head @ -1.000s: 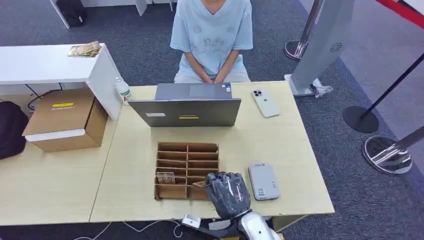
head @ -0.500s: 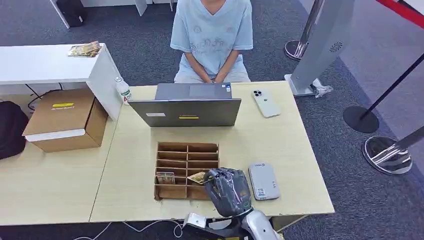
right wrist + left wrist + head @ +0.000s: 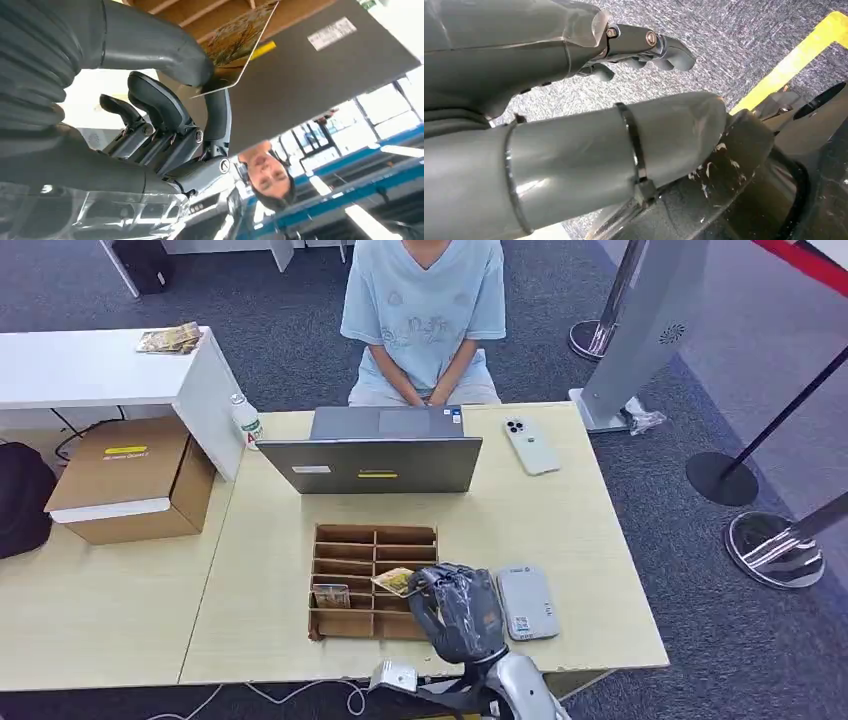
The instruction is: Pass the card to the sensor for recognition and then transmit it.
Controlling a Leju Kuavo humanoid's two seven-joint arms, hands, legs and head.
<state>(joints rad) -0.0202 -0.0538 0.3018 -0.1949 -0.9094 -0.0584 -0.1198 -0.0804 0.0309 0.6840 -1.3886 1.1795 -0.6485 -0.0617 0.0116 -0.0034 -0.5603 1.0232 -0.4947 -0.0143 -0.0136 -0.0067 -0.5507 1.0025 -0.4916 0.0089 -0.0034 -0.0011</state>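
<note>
Glossy and thin, the card [image 3: 393, 581] looks light, stiff and slick; pinching one corner suits it, though it could slip or twist. The right robot hand [image 3: 461, 611] pinches it between thumb and a finger above the cardboard tray [image 3: 330, 537], just beside the grey sensor [image 3: 527, 602] on the tabletop [image 3: 560, 520]. The left robot hand [image 3: 574, 115] hangs empty, fingers apart. No writing is legible.

Grey laptop [image 3: 372, 458] at far table edge, person [image 3: 424, 315] seated behind it. White phone [image 3: 530, 445] to its right. Cardboard box [image 3: 130, 478] and bottle [image 3: 246, 421] at left.
</note>
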